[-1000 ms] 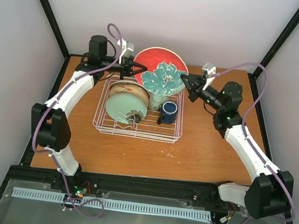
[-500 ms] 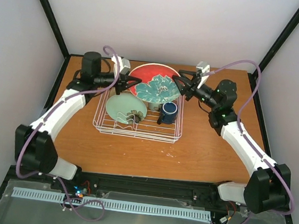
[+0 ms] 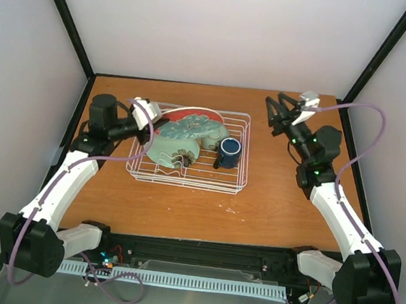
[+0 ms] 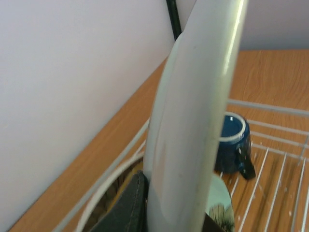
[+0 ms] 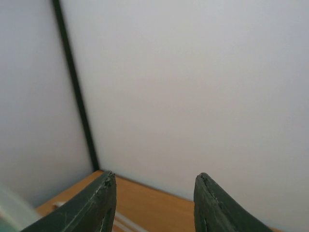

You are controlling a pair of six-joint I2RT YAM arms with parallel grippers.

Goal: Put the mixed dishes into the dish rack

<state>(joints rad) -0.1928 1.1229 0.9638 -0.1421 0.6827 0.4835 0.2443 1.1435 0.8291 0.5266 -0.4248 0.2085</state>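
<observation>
The white wire dish rack (image 3: 185,183) sits at the table's middle left. Above it is a red plate with a pale rim (image 3: 196,112) and a teal flower, and in it leans a pale-green leaf-motif plate (image 3: 165,148). A dark blue mug (image 3: 229,149) stands at the right. My left gripper (image 3: 150,121) is shut on the red plate's left edge. In the left wrist view that plate (image 4: 193,121) fills the middle edge-on, clamped between my fingers (image 4: 128,205), with the mug (image 4: 231,145) beyond. My right gripper (image 3: 279,109) hangs open and empty, right of the rack.
Bare orange-brown table (image 3: 278,196) surrounds the rack. White walls and black frame posts (image 3: 368,64) close in the back and sides. The right wrist view shows my open right gripper (image 5: 154,193) against the back wall and a corner post (image 5: 72,82).
The right gripper opened, let go of the red plate and drew back to the right. The left gripper lowered the plate but still holds it above the rack.
</observation>
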